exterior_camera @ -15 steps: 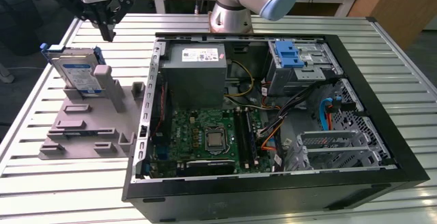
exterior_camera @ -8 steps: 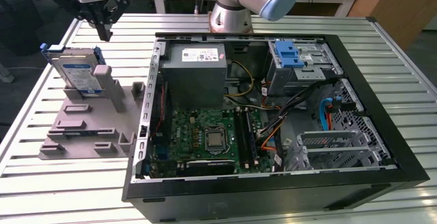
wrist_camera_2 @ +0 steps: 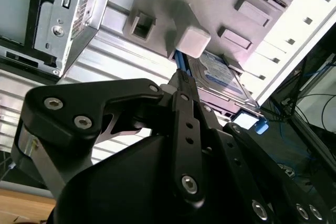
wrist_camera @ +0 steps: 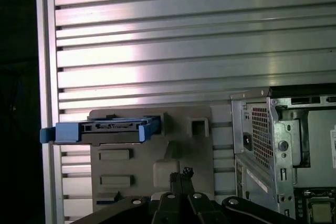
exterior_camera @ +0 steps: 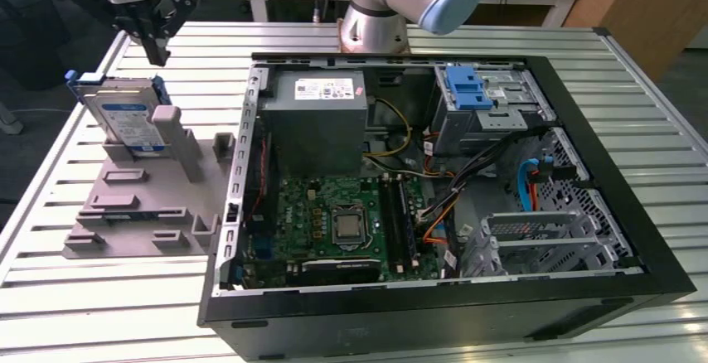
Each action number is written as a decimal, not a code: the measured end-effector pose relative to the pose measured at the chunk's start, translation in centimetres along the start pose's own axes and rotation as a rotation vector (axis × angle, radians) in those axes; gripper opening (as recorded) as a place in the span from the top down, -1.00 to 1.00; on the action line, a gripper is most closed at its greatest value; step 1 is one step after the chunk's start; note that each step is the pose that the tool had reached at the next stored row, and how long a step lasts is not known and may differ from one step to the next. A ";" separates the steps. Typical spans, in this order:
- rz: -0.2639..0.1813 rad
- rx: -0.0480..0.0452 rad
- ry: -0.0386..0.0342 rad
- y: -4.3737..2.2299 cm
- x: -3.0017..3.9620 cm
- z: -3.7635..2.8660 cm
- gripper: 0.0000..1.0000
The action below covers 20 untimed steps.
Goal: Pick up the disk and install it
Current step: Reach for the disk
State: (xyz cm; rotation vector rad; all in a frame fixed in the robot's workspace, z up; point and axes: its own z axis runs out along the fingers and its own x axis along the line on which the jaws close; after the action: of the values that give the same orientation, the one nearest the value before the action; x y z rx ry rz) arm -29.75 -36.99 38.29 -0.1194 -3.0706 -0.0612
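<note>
Exterior view | gripper [exterior_camera: 155,55], pressed together and empty, is being held above the disk [exterior_camera: 124,118], apart | judged best: tips being spread, centred over its upright top edge

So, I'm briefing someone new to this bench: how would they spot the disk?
Beside the open computer case, on the exterior view's left, lies a gray fixture plate. At its far end the disk stands on edge: a silver slab in a blue frame with a white-and-blue label, unlike the plain gray blocks around it.
</note>
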 end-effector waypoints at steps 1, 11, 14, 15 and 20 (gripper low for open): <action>0.000 -0.0002 -0.0025 0.01 0.24 0.02 0.79; -0.002 -0.0027 -0.0435 0.17 2.35 0.18 0.79; -0.002 -0.0027 -0.0455 0.28 3.00 0.23 0.79; -0.002 -0.0027 -0.0459 0.29 3.18 0.24 0.79; -0.002 -0.0029 -0.0473 0.40 4.04 0.32 0.79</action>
State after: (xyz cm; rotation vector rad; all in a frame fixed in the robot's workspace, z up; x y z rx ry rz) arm -33.76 -36.28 38.27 -0.1197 -3.1179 -0.0638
